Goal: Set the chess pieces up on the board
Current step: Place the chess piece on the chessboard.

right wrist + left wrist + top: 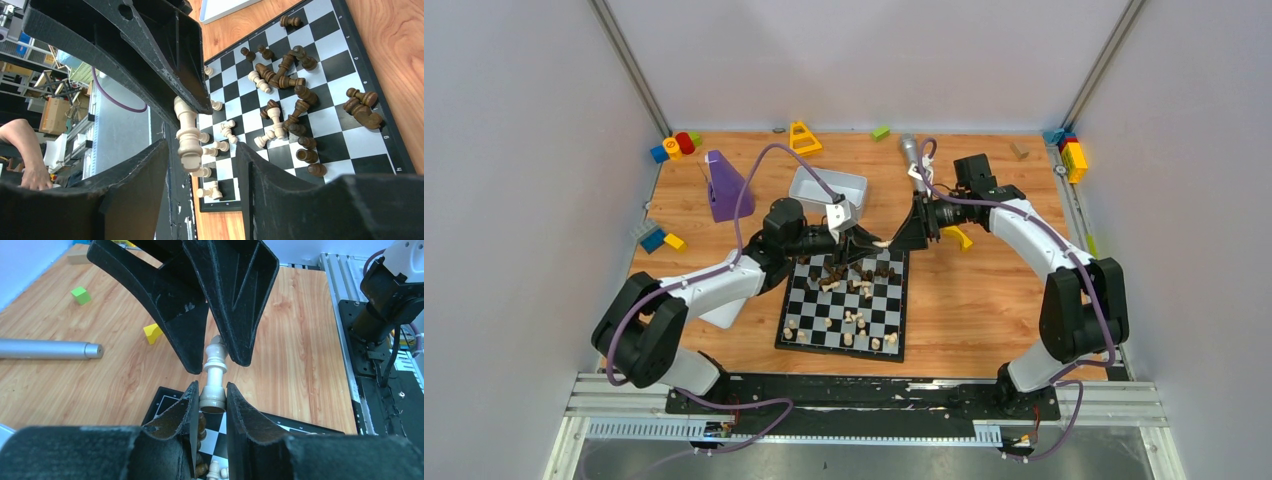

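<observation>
The board (839, 349) lies at the table's middle, also in the right wrist view (325, 121) and the left wrist view (159, 401). Several dark brown pieces (872, 271) lie tumbled on its far half (295, 80); pale pieces (856, 322) stand and lie on its near half (222, 132). My left gripper (856, 243) (214, 392) is shut on the base of a pale piece (216, 367) (881, 243), held sideways above the board's far edge. My right gripper (900, 240) (202, 157) is open, its fingers (235, 305) either side of that piece's head (187, 135).
A white tray (824, 190) sits behind the board. A purple object (722, 185), a yellow triangle (804, 137), a silver cylinder (909, 152) (45, 349), a yellow block (959, 238) (152, 332), a green block (880, 131) (80, 295) and more coloured blocks (674, 147) (1072, 155) lie around.
</observation>
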{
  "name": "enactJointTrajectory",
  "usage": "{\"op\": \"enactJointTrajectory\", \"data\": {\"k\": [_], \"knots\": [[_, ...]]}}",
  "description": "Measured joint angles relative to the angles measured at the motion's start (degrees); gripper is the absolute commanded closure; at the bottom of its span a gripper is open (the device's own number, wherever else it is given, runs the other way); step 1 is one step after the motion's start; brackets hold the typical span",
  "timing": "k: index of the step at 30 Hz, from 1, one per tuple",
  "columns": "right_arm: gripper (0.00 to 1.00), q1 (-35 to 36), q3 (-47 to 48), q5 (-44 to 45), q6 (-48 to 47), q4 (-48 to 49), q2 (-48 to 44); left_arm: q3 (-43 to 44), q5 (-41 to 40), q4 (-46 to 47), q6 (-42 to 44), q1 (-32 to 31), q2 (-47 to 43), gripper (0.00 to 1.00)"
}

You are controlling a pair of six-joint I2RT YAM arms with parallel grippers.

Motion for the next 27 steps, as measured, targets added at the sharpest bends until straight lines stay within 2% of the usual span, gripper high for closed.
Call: {"op": "enactJointTrajectory", "data": {"k": [6, 10, 12, 13, 14, 15, 16, 17, 19, 21, 24, 27], "knots": [[0.66, 0.42, 0.28, -0.24, 0.61, 0.09, 0.11, 0.00, 0.37, -0.02, -0.02, 0.00, 0.72, 1.00], [0.82, 0.42, 0.28, -0.39, 0.68, 0.13, 0.13, 0.00, 0.35, -0.02, -0.02, 0.00, 1.03, 0.99], [0.90, 0.42, 0.28, -0.33, 0.74, 0.07, 0.13, 0.00, 0.33, -0.04, 0.00, 0.00, 1.07, 0.87], [0.94, 0.39, 0.28, -0.31, 0.76, 0.04, 0.13, 0.00, 0.31, -0.04, 0.04, 0.00, 1.07, 0.73], [0.99, 0.39, 0.28, -0.24, 0.76, 0.02, 0.13, 0.00, 0.17, -0.07, 0.13, 0.00, 1.07, 0.66], [1.00, 0.39, 0.28, -0.07, 0.63, 0.00, 0.13, 0.00, -0.11, -0.26, 0.33, -0.07, 1.07, 0.51], [1.00, 0.42, 0.31, 0.33, 0.48, -0.09, 0.13, 0.02, -0.35, -0.55, 0.66, -0.11, 1.07, 0.43], [1.00, 0.42, 0.42, 0.83, 0.22, -0.31, 0.11, 0.13, -0.72, -1.40, 1.33, -0.11, 1.07, 0.28], [1.00, 0.52, 1.07, 2.91, -0.94, -1.44, -0.07, 0.26, -1.57, -4.24, 3.61, -0.09, 0.94, 0.11], [1.00, 0.68, 1.86, 5.20, -2.40, -2.82, -0.72, 0.79, -2.86, -9.27, 5.81, 0.46, 0.13, 0.02], [1.00, 1.99, 2.97, 10.86, -5.79, -5.88, -3.58, 1.14, -4.00, -15.98, 8.90, 3.23, -3.17, 0.00], [1.00, 6.25, 4.20, 17.75, -9.42, -9.16, -6.91, 1.92, -4.76, -22.71, 10.62, 10.01, -8.22, 0.00]]}}
